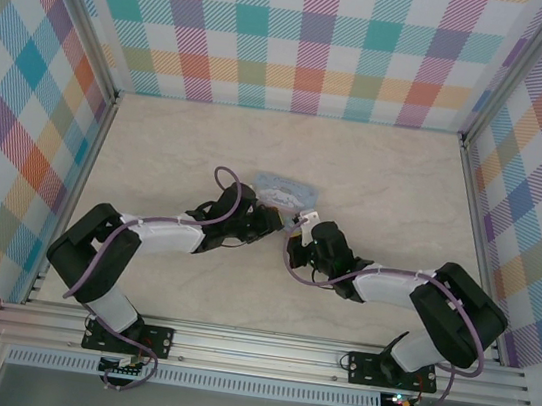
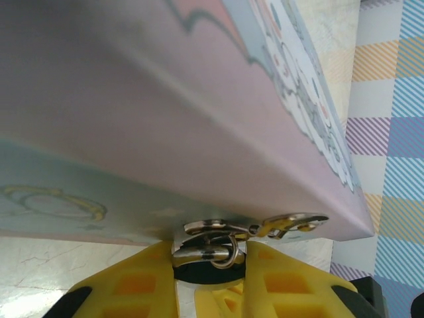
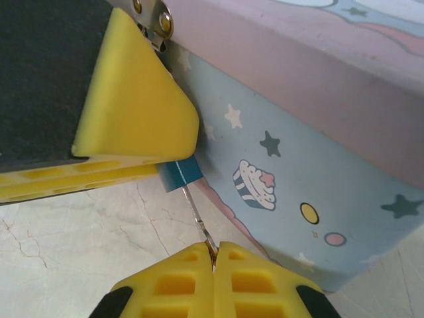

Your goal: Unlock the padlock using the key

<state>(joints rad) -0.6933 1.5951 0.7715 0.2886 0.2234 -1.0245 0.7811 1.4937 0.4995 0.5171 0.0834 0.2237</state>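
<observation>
Now we see the key [image 3: 197,217], a thin shaft, running from our right pincer [image 3: 213,257], closed on its end, straight up to the padlock [image 3: 179,173], which the left pincer [image 2: 211,264] grips just beside the tin [image 3: 318,199]. We judge the turn must be about that shaft; the tin crowds its side.

A pale marble-patterned desk [image 1: 376,177] is spreading under and around my right end effector [image 3: 213,255], lying evenly lit. Beyond it and to either side, pastel plaid walls [image 1: 314,38] are standing, meeting at aluminium posts [image 1: 80,15]. Behind it, a slotted aluminium rail [image 1: 261,348] is running along the desk's near edge.
</observation>
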